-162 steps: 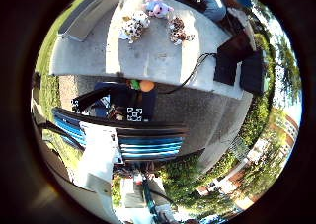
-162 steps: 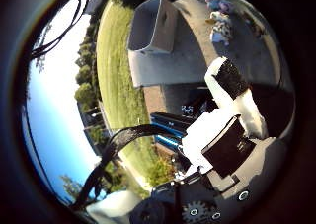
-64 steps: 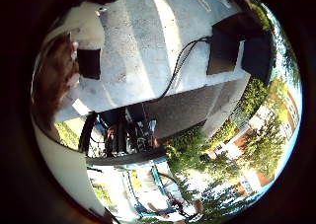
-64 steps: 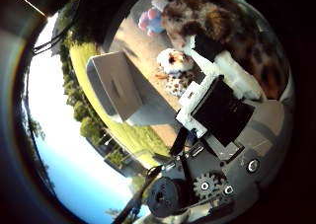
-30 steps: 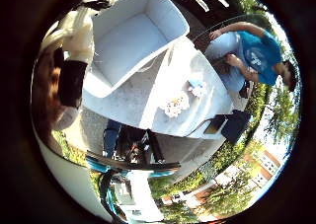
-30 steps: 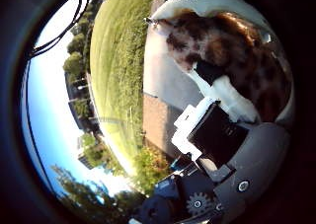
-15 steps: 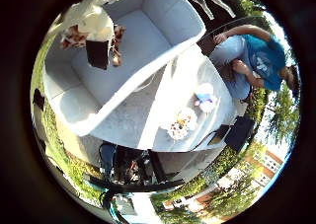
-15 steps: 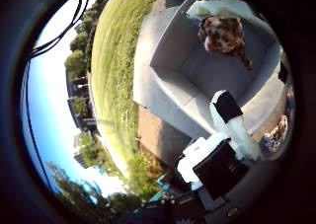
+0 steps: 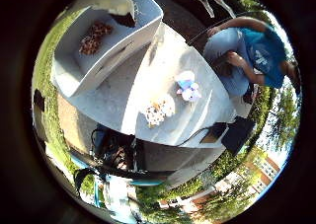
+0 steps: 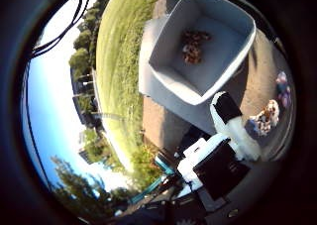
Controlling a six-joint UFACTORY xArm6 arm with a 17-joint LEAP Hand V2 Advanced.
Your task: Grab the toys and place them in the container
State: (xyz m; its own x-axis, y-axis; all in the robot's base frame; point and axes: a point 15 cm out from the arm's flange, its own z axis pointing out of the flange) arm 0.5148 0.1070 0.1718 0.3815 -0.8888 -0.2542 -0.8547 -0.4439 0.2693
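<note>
While the bin [image 9: 79, 68] sits upper left of the little-finger view with a brown toy [image 9: 93, 37] inside, a spotted toy [image 9: 159, 110] and a pastel toy [image 9: 187, 88] lie mid-frame on the table [image 9: 123, 93]. Thumb view: the robot hand [image 10: 225, 150] at lower right holds nothing, fingers extended, apart from the bin.

container [image 9: 148, 24] far rim cropped, perhaps shadowed

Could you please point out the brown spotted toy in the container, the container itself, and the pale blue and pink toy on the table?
brown spotted toy [image 10: 192, 47]: thumb side palm view, middle of its body.
container [image 10: 168, 81]: thumb side palm view, near wall.
pale blue and pink toy [image 9: 187, 86]: little finger side palm view, its body.
</note>
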